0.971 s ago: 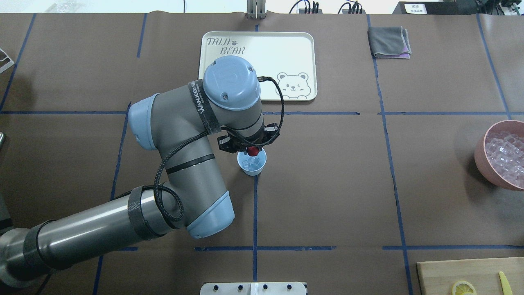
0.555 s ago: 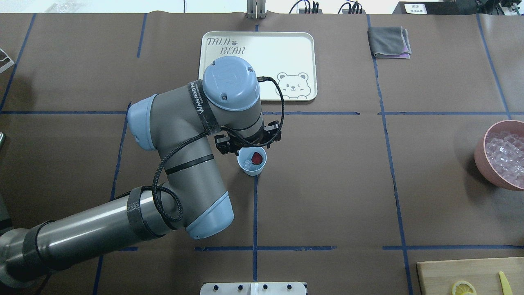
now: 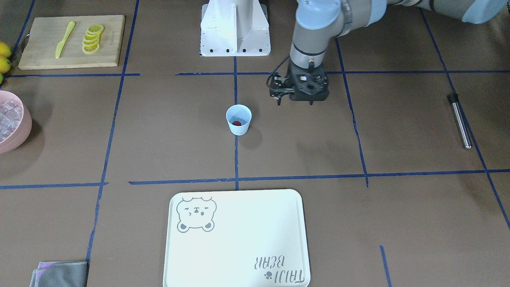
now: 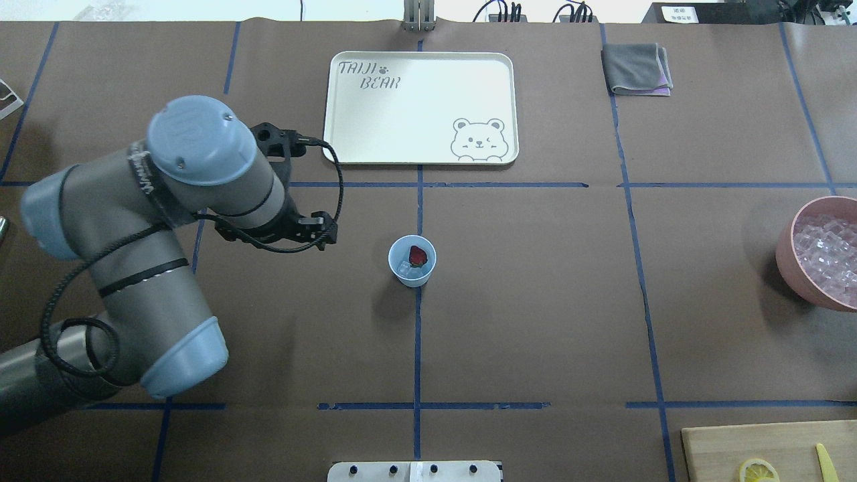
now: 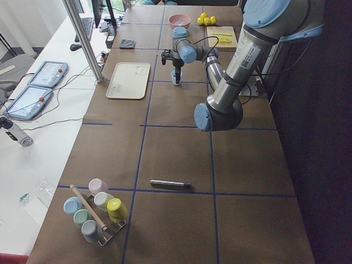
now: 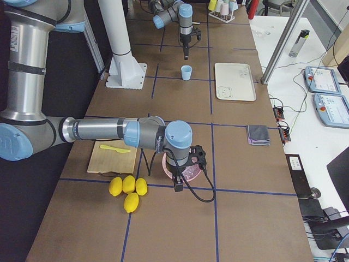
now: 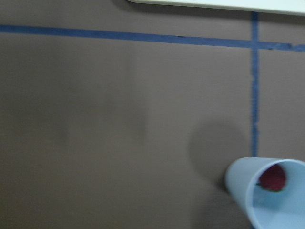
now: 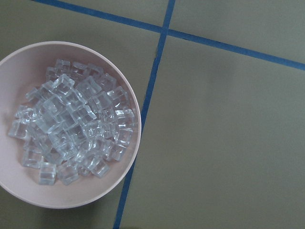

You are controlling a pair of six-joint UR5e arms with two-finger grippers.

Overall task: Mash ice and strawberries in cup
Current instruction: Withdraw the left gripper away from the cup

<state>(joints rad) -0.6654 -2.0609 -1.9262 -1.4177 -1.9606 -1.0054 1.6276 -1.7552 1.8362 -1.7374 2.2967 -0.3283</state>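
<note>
The pale-blue cup (image 4: 412, 262) stands upright at the table's centre, on a blue tape line. The red strawberry (image 4: 418, 255) lies inside it on a few ice cubes (image 4: 404, 269). The cup (image 7: 267, 193) and berry (image 7: 272, 178) also show in the left wrist view. My left gripper (image 3: 295, 100) hangs above the table, apart from the cup (image 3: 239, 118), towards my left. It holds nothing and looks open. My right gripper (image 6: 177, 185) hovers over the pink bowl; it is open.
A pink bowl (image 4: 785, 258) full of ice cubes (image 8: 71, 129) sits at the right edge. There is a white bear tray (image 4: 422, 107) at the back, a grey cloth (image 4: 636, 67), a cutting board (image 3: 107, 40) with lemon slices, and a metal rod (image 3: 460, 119) on my left.
My left gripper let the strawberry drop into the cup, then the arm swung away to the left, leaving the cup uncovered.
</note>
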